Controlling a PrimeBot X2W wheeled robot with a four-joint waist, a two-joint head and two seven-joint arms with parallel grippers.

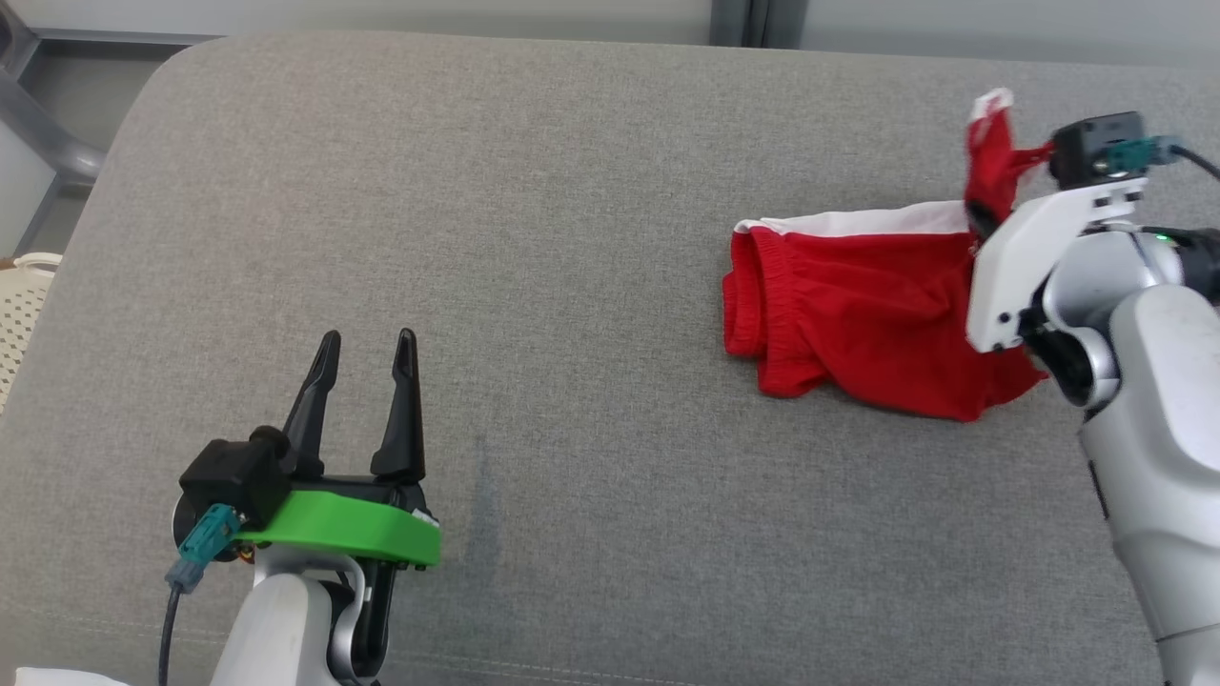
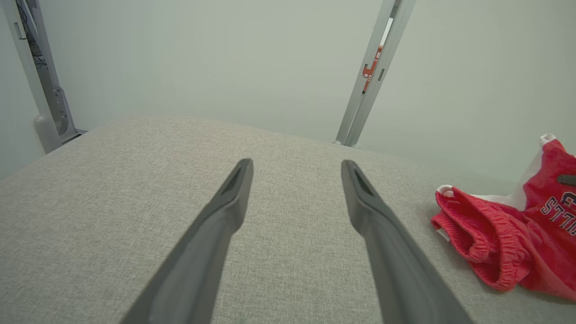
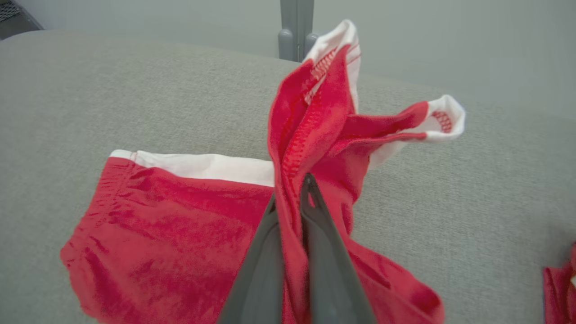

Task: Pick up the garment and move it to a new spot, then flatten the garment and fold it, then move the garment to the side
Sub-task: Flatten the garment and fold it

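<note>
The garment (image 1: 858, 305) is a pair of red shorts with white trim, lying crumpled at the right of the grey cushion (image 1: 572, 238). One corner of it is pulled up off the surface. My right gripper (image 3: 292, 193) is shut on that raised fold of the garment (image 3: 315, 121), with red cloth pinched between its fingers. The elastic waistband end rests on the cushion to the left of the grip. My left gripper (image 1: 368, 338) stands open at the lower left, well apart from the garment (image 2: 504, 243), with nothing between its fingers (image 2: 225, 211).
The cushion's far edge meets a pale wall with a metal post (image 1: 753, 19). A grey frame leg (image 1: 38, 124) and a white perforated basket (image 1: 24, 314) sit off the left edge. Bare cushion stretches between my two arms.
</note>
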